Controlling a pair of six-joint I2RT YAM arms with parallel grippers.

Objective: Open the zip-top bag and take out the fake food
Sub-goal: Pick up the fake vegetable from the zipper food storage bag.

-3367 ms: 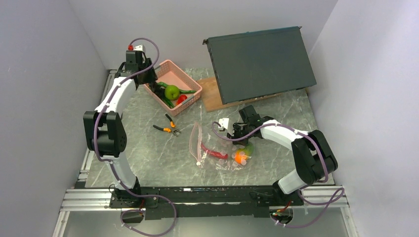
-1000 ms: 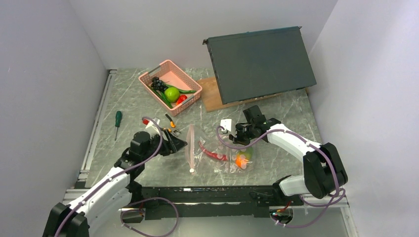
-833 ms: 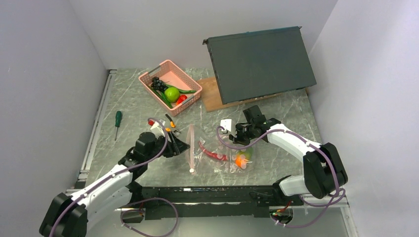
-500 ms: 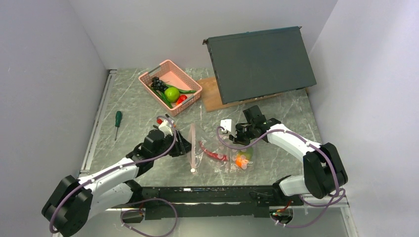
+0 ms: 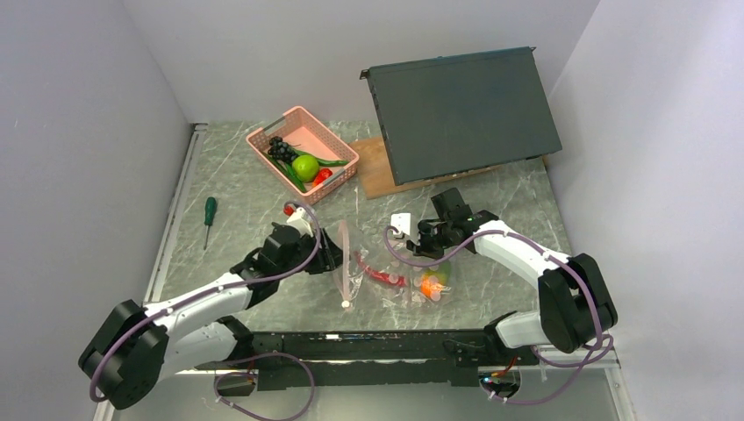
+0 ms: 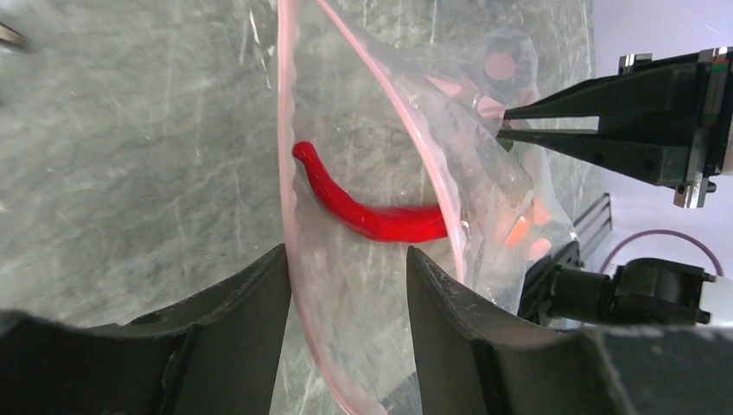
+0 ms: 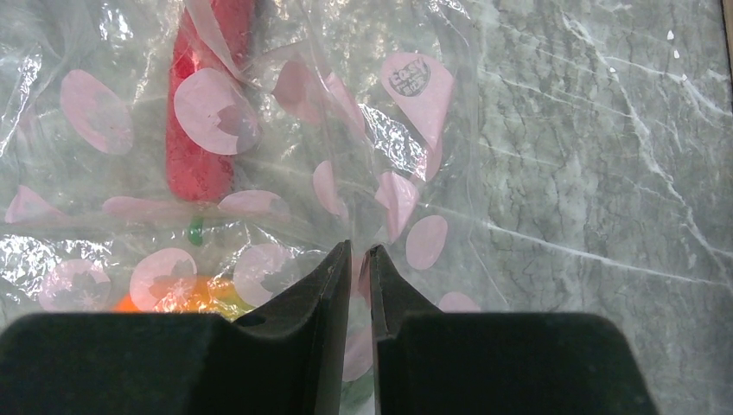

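Robotics lab test cell: plain white partition walls (image 5: 88, 132) on three sides, aluminium extrusion rail (image 5: 180, 193) edging a marble-pattern tabletop (image 5: 237, 184)

Up front the zip-top bag (image 5: 397, 289) (fake food (image 5: 379, 274) inside), basket (image 5: 273, 123) behind, screwdriver (image 5: 209, 215) left.

Left arm (image 5: 211, 294) stretched low, reaching inward; left tool (image 6: 346, 255) jaws half open. Right arm (image 5: 518, 250) elbow bent, right tool (image 7: 357, 252) angled down, pinched on bag (image 7: 285, 173) film.
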